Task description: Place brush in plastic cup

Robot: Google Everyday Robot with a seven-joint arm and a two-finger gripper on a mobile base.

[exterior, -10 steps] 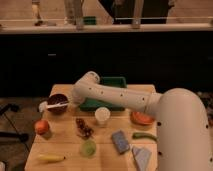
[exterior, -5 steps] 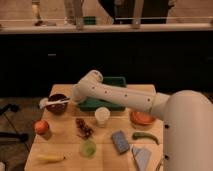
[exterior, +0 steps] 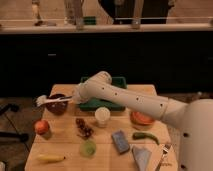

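The brush (exterior: 50, 101) is held level above the table's left side, its white bristled head at the far left just past the dark bowl's left edge. My gripper (exterior: 75, 97) is at the end of the white arm and holds the brush by its handle end. The plastic cup (exterior: 88, 148), small and translucent light green, stands upright near the table's front, below and to the right of the brush head.
On the wooden table (exterior: 65, 132) stand a white round cup (exterior: 102, 116), a green tray (exterior: 102, 102), an orange bowl (exterior: 141, 119), an orange fruit (exterior: 42, 127), a banana (exterior: 50, 158), dark grapes (exterior: 83, 128), a blue packet (exterior: 120, 141) and a green pepper (exterior: 145, 136).
The arm has shifted slightly; the brush stays held over the dark bowl but higher than before.
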